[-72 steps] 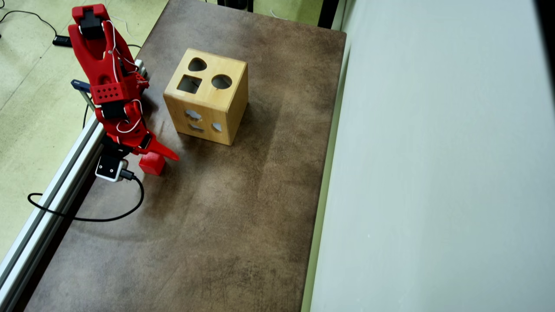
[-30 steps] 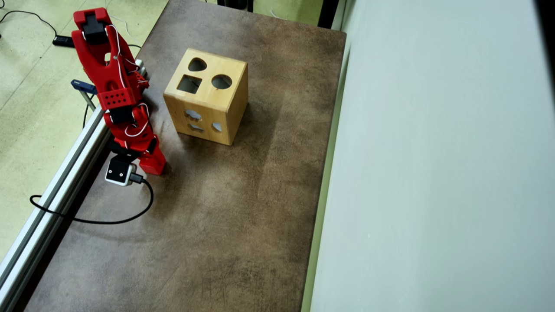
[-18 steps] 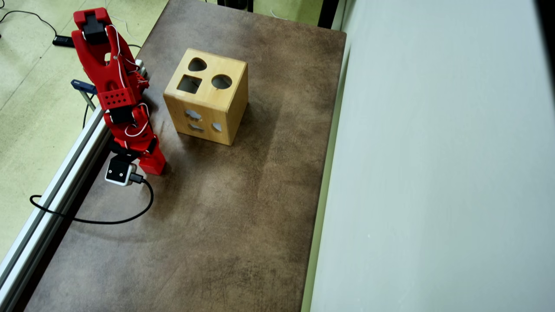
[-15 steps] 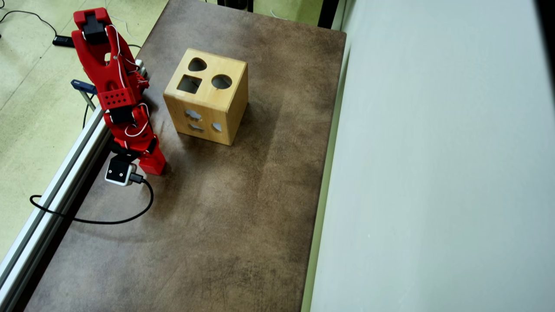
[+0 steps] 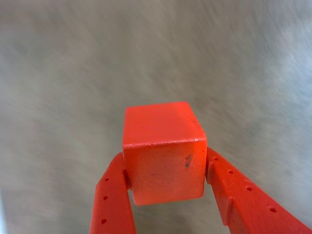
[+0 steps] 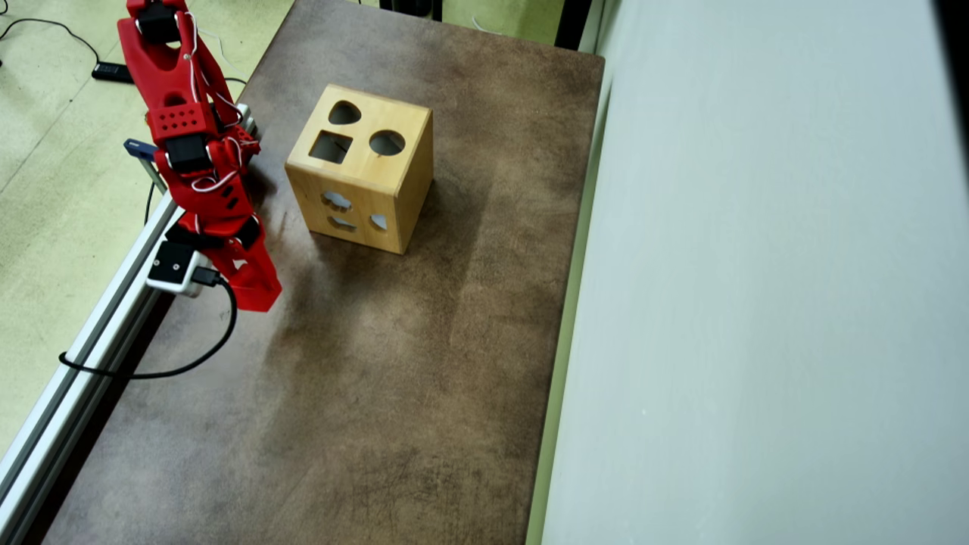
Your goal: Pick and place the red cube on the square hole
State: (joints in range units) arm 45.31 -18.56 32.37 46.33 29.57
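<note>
Near the worktop (image 6: 394,363) edge at left in the overhead view, the red cube (image 5: 163,151) is clamped between the gripper (image 5: 165,168) fingers, well apart from the square hole (image 6: 331,147)

A brown mottled bench (image 6: 394,378) lies below the fingers (image 6: 257,291). An aluminium rail (image 6: 83,341) and black cable (image 6: 151,373) run beside them; a pale wall (image 6: 757,303) stands well apart.
</note>
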